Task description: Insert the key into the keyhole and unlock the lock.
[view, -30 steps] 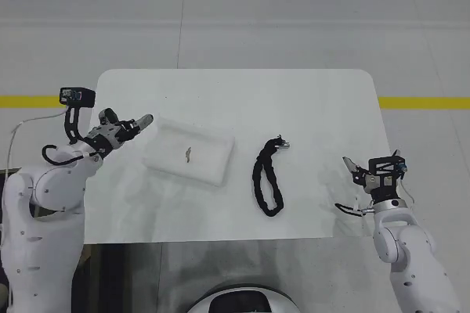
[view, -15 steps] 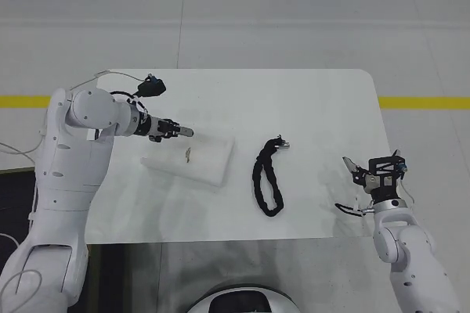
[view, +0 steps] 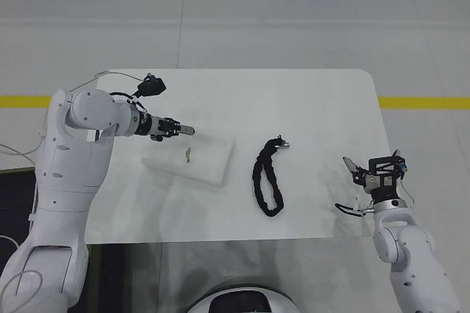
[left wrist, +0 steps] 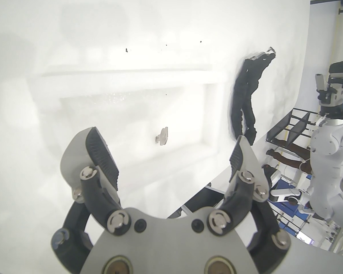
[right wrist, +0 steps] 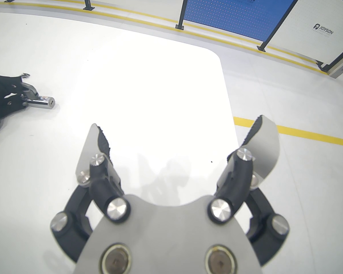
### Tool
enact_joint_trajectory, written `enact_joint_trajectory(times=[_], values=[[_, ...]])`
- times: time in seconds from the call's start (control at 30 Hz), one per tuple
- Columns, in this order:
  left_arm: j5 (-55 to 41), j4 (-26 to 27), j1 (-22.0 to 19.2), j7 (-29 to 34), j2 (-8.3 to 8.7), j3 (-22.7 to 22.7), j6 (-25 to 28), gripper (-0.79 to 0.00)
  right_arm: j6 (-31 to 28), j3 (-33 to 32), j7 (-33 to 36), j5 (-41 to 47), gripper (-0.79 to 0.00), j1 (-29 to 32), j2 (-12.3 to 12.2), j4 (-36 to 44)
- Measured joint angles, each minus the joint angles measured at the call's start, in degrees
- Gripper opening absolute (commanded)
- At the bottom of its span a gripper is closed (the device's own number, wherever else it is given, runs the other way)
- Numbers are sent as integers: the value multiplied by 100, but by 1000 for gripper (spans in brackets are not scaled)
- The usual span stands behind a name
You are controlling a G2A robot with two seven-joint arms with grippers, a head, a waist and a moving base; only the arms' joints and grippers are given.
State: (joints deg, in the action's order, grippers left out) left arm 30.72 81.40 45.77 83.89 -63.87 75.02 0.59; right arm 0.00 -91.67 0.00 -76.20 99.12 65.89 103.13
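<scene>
The left pincer [view: 188, 131], jaws spread and holding nothing, hangs at the edge of a white rectangular foam block [view: 211, 162]. On the block, close to the pincer, lies a small silver metal key [left wrist: 162, 136]. Beside the block, mid-way across the white worktop [view: 313, 102], rests a black sleeved cable lock with a silver cylinder [view: 267, 178]. The right pincer [view: 392, 161], likewise spread and empty, sits near the worktop's right edge, well apart from the lock

Glossy metal lock [right wrist: 43, 102], black cloth sleeve [view: 266, 184], metal key [left wrist: 162, 136] on matt white foam pad [view: 211, 160]
</scene>
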Motion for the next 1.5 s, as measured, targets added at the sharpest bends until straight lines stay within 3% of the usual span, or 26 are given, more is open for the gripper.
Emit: enact_joint_trajectory(times=[0.1,0.2,0.3,0.37,0.4,0.43,0.47,0.67,0.83,0.93,1.0,1.03,1.3,1.5], values=[[515,177,-15,88,6,-242,241,0,0,0,0,0,0,0,0,0],[251,-194,-354,424,-35,-607,493,0,0,0,0,0,0,0,0,0],[171,-658,-770,414,-64,-1259,695,-6,0,0,0,0,0,0,0,0],[-44,-929,-1040,410,-74,-1631,778,-237,0,0,0,0,0,0,0,0],[-205,-1039,-1131,410,-74,-1757,807,-259,0,0,0,0,0,0,0,0],[-349,-1162,-1247,410,-69,-1926,830,-406,0,0,0,0,0,0,0,0],[-376,-1229,-1331,410,-62,-2055,823,-446,0,0,0,0,0,0,0,0],[-364,-1415,-1709,411,-8,-2770,642,-566,0,0,0,0,0,0,0,0],[-619,-1615,-1866,411,53,-3122,587,-591,0,0,0,0,0,0,0,0],[-833,-1699,-1935,411,72,-3291,588,-705,0,0,0,0,0,0,0,0],[-880,-1716,-1990,411,80,-3401,570,-723,0,0,0,0,0,0,0,0],[-900,-1719,-2025,411,85,-3473,553,-785,0,0,0,0,0,0,0,0],[-998,-1756,-2239,411,152,-3752,374,-785,0,0,0,0,0,0,0,0],[-833,-1336,-2404,411,314,-3826,85,-785,0,0,0,0,0,0,0,0]])
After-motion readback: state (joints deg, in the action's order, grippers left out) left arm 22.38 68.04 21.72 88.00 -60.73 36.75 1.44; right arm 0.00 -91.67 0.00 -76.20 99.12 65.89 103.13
